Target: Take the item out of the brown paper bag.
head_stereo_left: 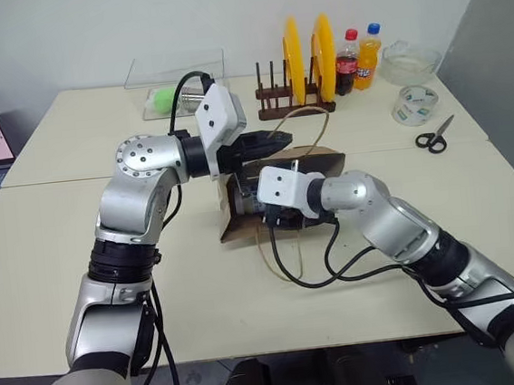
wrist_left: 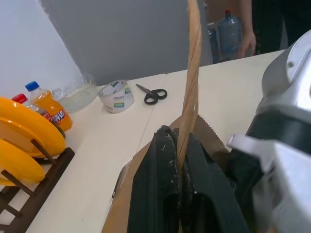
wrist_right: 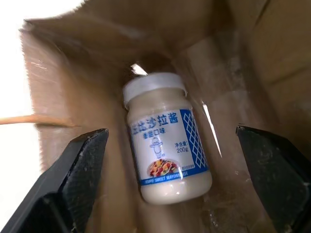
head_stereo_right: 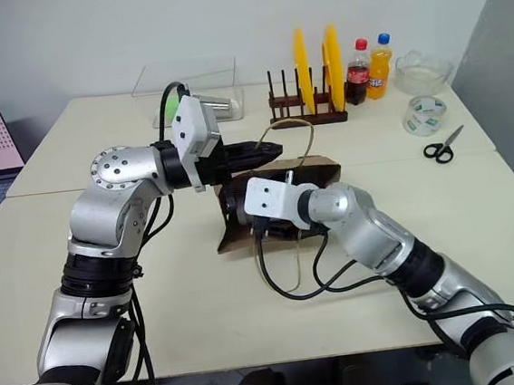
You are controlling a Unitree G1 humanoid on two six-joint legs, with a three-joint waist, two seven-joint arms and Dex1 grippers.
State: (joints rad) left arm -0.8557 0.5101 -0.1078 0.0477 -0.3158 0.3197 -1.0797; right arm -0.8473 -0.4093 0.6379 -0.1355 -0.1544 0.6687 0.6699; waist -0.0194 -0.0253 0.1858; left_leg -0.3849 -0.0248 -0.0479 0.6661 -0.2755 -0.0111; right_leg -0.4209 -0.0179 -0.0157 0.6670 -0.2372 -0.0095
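Two yellow plates (head_stereo_left: 305,53) stand upright in the wooden rack (head_stereo_left: 292,105) at the far edge of the table (head_stereo_left: 84,291). Beside it I count two soda bottles (head_stereo_left: 357,59), one glass bowl (head_stereo_left: 411,59), one roll of tape (head_stereo_left: 414,104) and one pair of scissors (head_stereo_left: 434,136); a clear box (head_stereo_left: 178,80) sits left of the rack. The brown paper bag (head_stereo_left: 313,162) stands mid-table with its mouth open upward. My left gripper (wrist_left: 177,165) is clenched on one cord handle (wrist_left: 190,82), holding it up above the bag. My right gripper (wrist_right: 170,150) is inside the bag mouth, fingers (wrist_right: 80,170) spread wide, grasping nothing. Between them lies one white jar (wrist_right: 165,158) with a blue label, on the bag's bottom, touched by neither finger. The bag's creased paper walls close in on both sides.
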